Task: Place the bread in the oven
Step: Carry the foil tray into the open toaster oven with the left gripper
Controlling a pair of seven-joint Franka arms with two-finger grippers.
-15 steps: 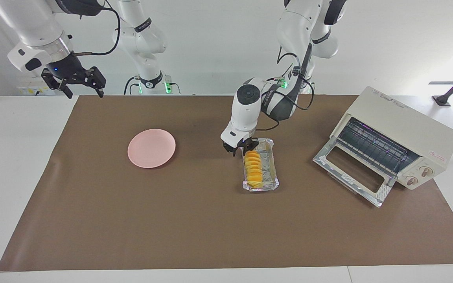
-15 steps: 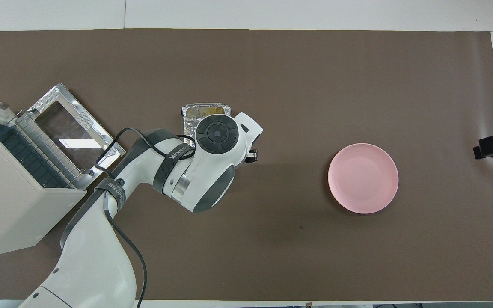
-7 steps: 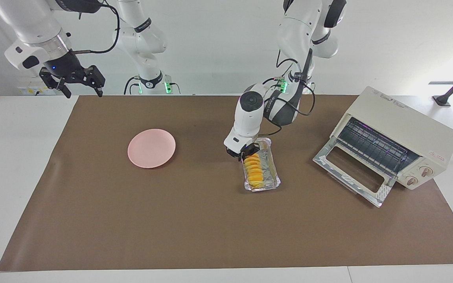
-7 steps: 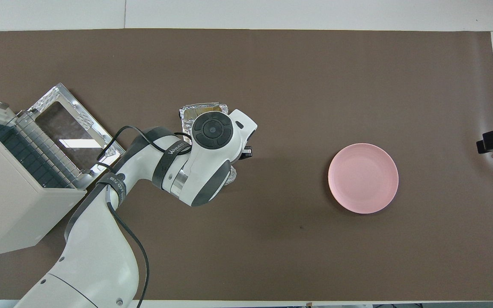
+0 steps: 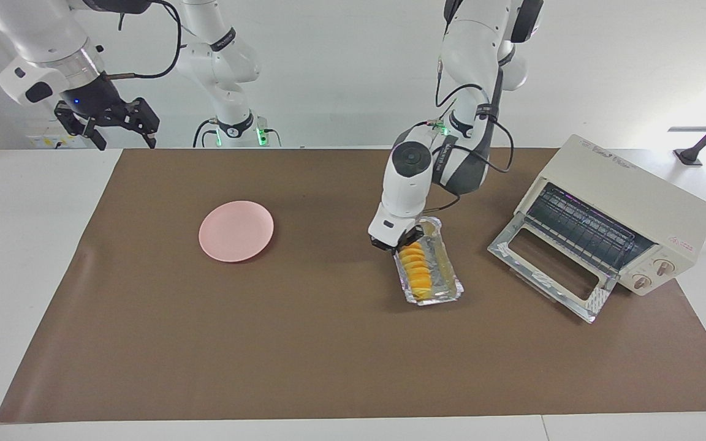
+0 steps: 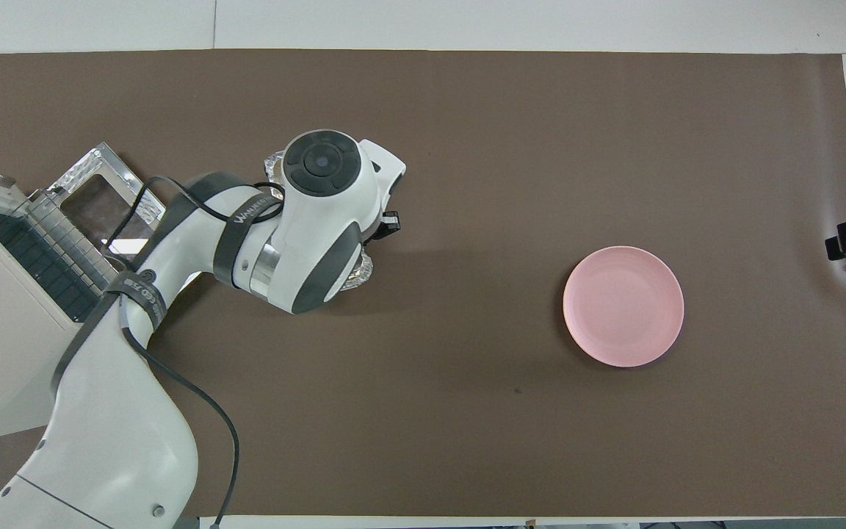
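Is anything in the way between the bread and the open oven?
Nothing visible is. The bread sits in the foil tray held by the left gripper, and only bare brown mat lies between it and the oven, whose door is down.

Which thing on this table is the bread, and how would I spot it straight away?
Start at the cream-white oven with its glass door dropped open, at the left arm's end of the brown mat. Beside it, toward the pink plate, sits a crinkled silver foil tray with the left hand at its nearer end. The bread is the yellow-orange row of ridged slices inside.
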